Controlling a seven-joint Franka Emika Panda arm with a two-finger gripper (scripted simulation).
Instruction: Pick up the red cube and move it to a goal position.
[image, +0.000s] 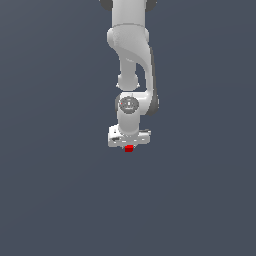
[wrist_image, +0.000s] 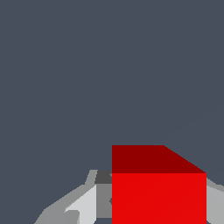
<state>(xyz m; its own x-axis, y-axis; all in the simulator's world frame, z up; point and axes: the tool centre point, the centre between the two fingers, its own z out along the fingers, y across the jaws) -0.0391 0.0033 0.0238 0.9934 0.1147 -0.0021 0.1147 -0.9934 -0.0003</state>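
The red cube (image: 129, 148) is a tiny bright red block right under the white hand of the arm, near the middle of the exterior view. My gripper (image: 129, 147) points down over it, and its fingers are mostly hidden by the hand. In the wrist view the red cube (wrist_image: 158, 192) fills the space between the two grey fingers (wrist_image: 87, 203), which press against its sides. The gripper is shut on the cube. No goal marker shows in either view. Whether the cube rests on the floor or hangs above it cannot be told.
A plain dark grey-blue surface (image: 60, 200) fills both views. The white arm (image: 131, 60) rises from the gripper to the top edge of the exterior view. No other objects show.
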